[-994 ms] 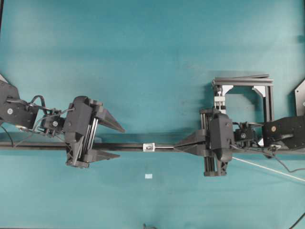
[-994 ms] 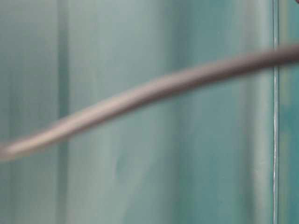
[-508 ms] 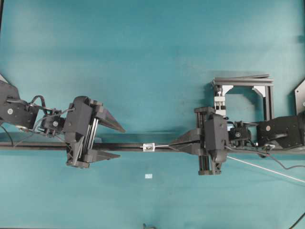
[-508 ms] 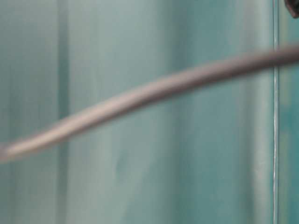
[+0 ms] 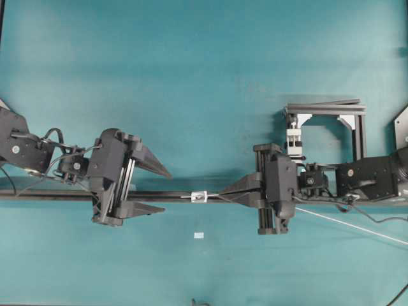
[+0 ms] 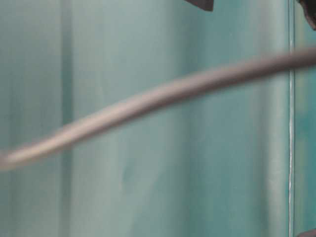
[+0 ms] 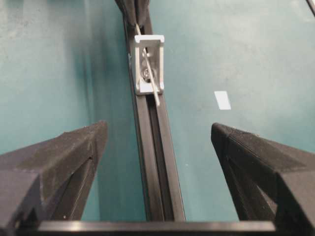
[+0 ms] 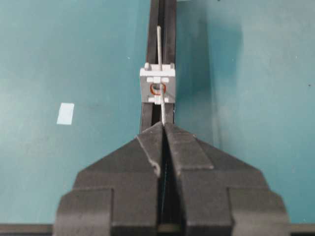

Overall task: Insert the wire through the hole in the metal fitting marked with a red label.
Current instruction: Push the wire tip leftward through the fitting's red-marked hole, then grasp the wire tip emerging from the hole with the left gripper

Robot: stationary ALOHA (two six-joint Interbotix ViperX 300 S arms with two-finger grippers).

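Counter (image 5: 204, 70): teal, flat, filling the overhead view.
Black rail (image 5: 166, 196): long and dark, lying across the counter from the left edge toward the right gripper.
White clamp (image 5: 293, 134): pale, set in a black frame at the upper right, well apart from the fitting.
Left gripper (image 5: 152, 189): resting left of centre, fingers (image 7: 64, 162) spread wide on either side of the rail — holding nothing.
Right gripper (image 5: 231, 192): right of centre, pointing left along the rail, fingers (image 8: 147, 147) pressed together on the wire, tips just beside the fitting.
Wire (image 5: 357, 228): thin and silvery, trailing from behind the right gripper toward the lower right edge; the blurred, diagonal strand across the table-level view (image 6: 158, 98) is a thick cable close to the camera.
Wire at the fitting: in the right wrist view, running from the closed fingers straight into the hole and out the far side over the rail (image 8: 159, 39); in the left wrist view, tip poking out toward the left gripper (image 7: 153, 93).
Metal fitting (image 5: 199, 196): tiny whitish block seated on the rail between the two grippers.
Hole (image 8: 158, 89): small dark opening at the fitting's centre, ringed in red — wire passing through.
Tape square (image 5: 199, 236): small, pale blue, flat on the counter just below the fitting.
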